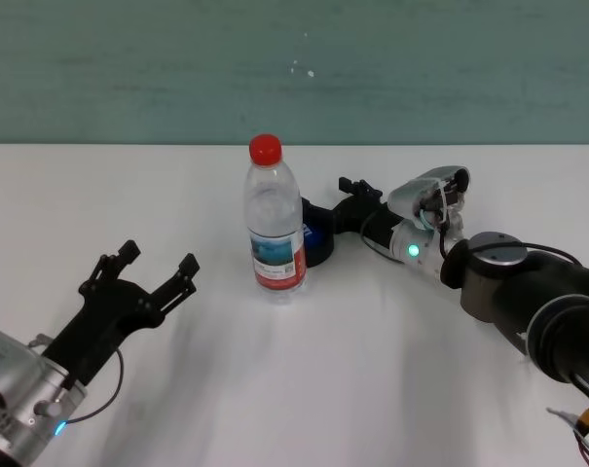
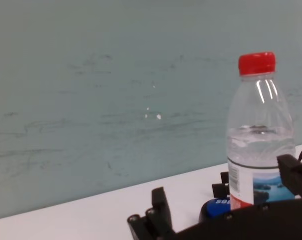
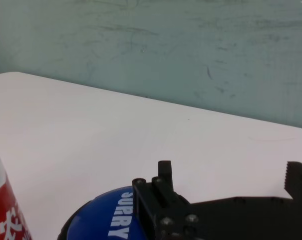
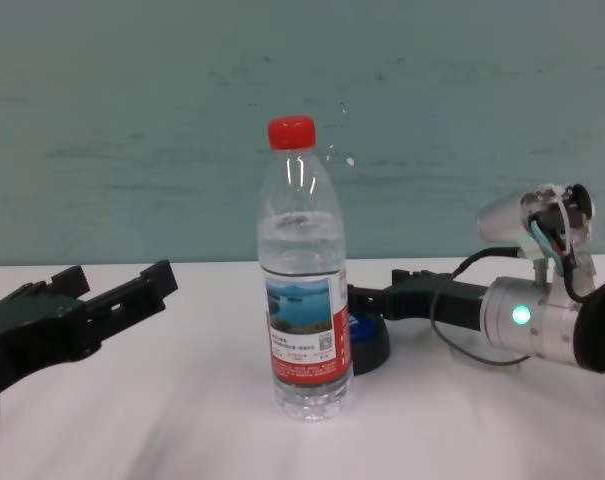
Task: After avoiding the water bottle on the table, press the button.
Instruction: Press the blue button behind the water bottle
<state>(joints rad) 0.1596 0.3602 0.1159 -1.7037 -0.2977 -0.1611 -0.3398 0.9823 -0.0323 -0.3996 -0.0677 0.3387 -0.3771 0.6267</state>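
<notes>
Red-capped clear water bottle (image 1: 275, 226) with red-white label, blue-topped black button (image 4: 366, 337), white table (image 1: 323, 379)

The water bottle (image 1: 275, 222) hides the button (image 1: 317, 236) — mostly.
</notes>
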